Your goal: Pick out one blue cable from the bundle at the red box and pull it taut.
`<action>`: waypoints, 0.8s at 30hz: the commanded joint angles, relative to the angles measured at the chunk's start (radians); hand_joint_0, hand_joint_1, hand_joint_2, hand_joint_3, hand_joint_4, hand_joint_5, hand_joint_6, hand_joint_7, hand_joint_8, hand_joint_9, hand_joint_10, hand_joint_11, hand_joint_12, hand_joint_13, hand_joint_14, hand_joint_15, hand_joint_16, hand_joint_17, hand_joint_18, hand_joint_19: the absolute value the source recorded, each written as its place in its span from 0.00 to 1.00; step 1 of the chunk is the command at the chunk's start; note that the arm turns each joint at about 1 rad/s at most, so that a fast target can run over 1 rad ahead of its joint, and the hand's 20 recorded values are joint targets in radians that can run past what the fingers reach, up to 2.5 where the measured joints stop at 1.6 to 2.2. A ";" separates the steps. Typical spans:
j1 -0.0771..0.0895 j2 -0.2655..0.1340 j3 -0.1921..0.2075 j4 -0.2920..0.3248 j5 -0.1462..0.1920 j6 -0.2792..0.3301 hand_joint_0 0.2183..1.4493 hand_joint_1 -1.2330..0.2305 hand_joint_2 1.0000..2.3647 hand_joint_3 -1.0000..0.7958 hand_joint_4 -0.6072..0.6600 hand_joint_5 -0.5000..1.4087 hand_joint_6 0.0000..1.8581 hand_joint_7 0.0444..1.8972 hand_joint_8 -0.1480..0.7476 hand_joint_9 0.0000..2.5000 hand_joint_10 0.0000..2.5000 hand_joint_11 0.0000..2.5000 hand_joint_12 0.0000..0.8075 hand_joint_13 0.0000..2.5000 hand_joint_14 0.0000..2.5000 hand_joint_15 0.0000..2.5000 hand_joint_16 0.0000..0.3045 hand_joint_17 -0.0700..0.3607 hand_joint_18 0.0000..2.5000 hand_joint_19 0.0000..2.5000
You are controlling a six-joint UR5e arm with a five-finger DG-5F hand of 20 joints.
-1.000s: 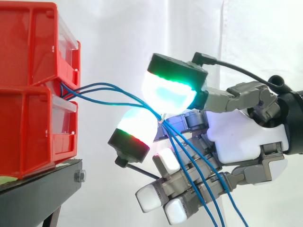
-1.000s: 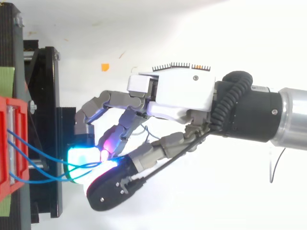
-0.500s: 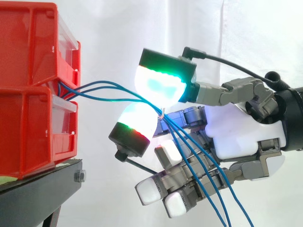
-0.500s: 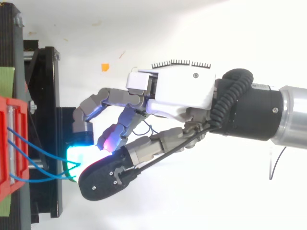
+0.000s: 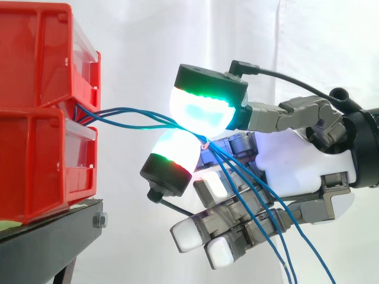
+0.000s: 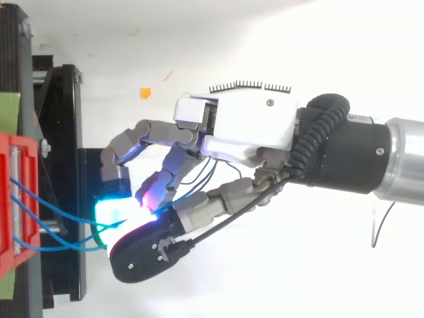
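Several thin blue cables (image 5: 127, 112) come out between the two stacked red bins (image 5: 41, 112) and run right in loose, bowed strands. My hand (image 5: 302, 165) is just right of the bins, shut on the cables where two glowing fingertips (image 5: 204, 112) meet, one above and one below. Past the pinch the cables fan out and hang down across the palm to the lower right. In the top view the cables (image 6: 53, 215) leave the red bin (image 6: 13, 199) and reach the cyan pad under my hand (image 6: 252, 132).
The bins sit on a black stand (image 5: 47, 236) at the lower left, its edge to the left of the lower fingertip. A white curtain hangs behind. An orange mark (image 6: 144, 93) lies on the white floor.
The pinching fingertips closed together on the cables. The strands between bin and hand drew closer and straighter, and the loose ends swung out to the right.
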 commanded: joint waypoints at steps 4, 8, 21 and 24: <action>0.001 0.001 0.000 -0.002 0.000 0.001 0.44 0.24 0.00 0.28 0.39 0.21 0.50 0.68 0.50 0.49 0.01 0.24 0.44 0.36 0.01 0.18 0.15 0.39 0.31 0.23; 0.000 0.000 0.000 0.000 0.002 0.001 0.44 0.23 0.00 0.28 0.37 0.21 0.50 0.68 0.50 0.49 0.01 0.24 0.44 0.37 0.01 0.18 0.14 0.39 0.32 0.23; 0.001 0.000 0.000 0.000 0.002 0.004 0.44 0.19 0.00 0.28 0.31 0.21 0.51 0.65 0.47 0.50 0.01 0.25 0.42 0.37 0.01 0.19 0.14 0.38 0.32 0.22; 0.000 0.000 0.000 0.002 0.002 0.006 0.44 0.19 0.00 0.28 0.31 0.21 0.51 0.64 0.46 0.50 0.01 0.25 0.42 0.37 0.01 0.19 0.14 0.38 0.32 0.22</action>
